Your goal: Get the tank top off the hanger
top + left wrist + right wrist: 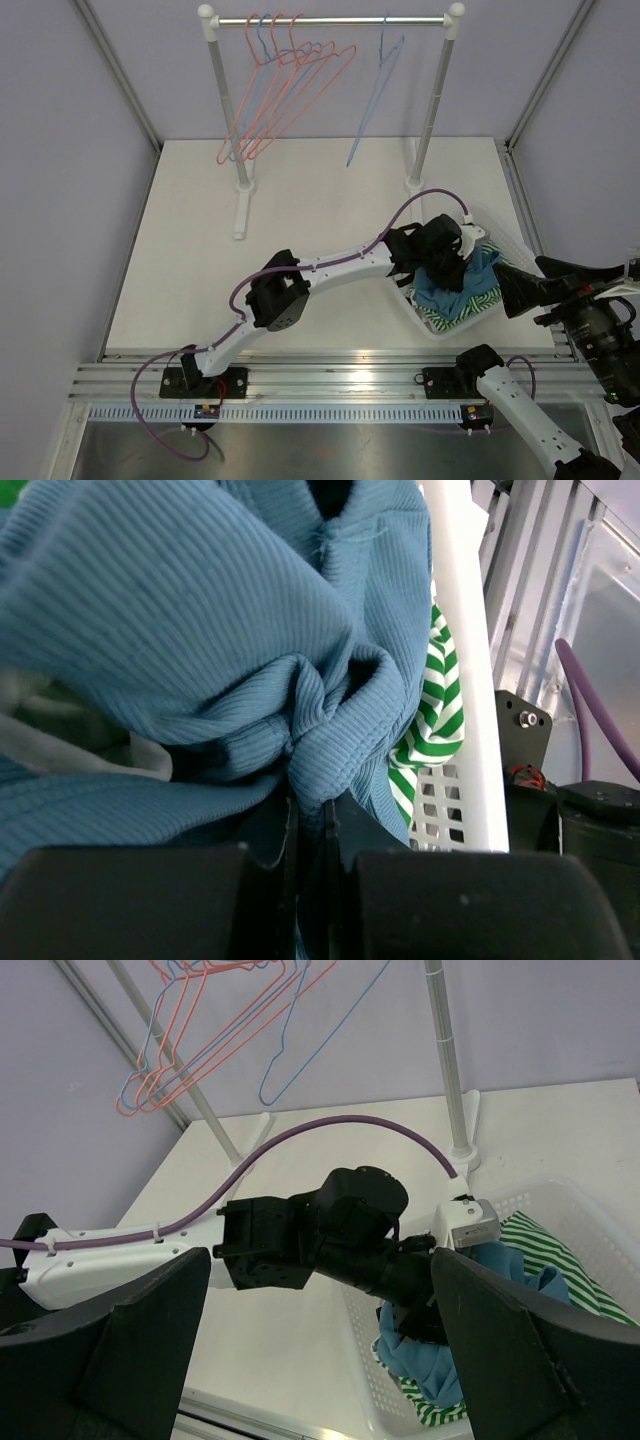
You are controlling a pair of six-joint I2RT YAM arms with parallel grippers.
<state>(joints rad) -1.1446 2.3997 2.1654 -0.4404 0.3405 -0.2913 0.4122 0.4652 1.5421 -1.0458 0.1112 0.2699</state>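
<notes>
At the right side of the counter (pixel 200 250), a white mesh basket (pixel 430 325) holds a heap of clothing. The blue ribbed tank top (pixel 200 630) lies on top of this heap, bunched and folded over a green-and-white striped garment (pixel 435 720) that shows along the basket wall. No hanger is visible in or on the tank top.

The left arm reaches across the counter into the basket. The left claw (pixel 310 830) is pressed together on a raised fold of the blue fabric, and the ribbed cloth is pinched in the narrow slot between its two fingers.

The right claw (pixel 520 277) hangs just beside the right rim of the basket, pointing toward the left arm. Its fingers are spread wide and grip nothing.

At the far edge of the counter stands a clothes rack (pixel 330 20). A group of pink and blue wire hangers (pixel 290 90) hangs near its left post, and a single blue hanger (pixel 375 100) hangs nearer the right post. All hangers are bare.
</notes>
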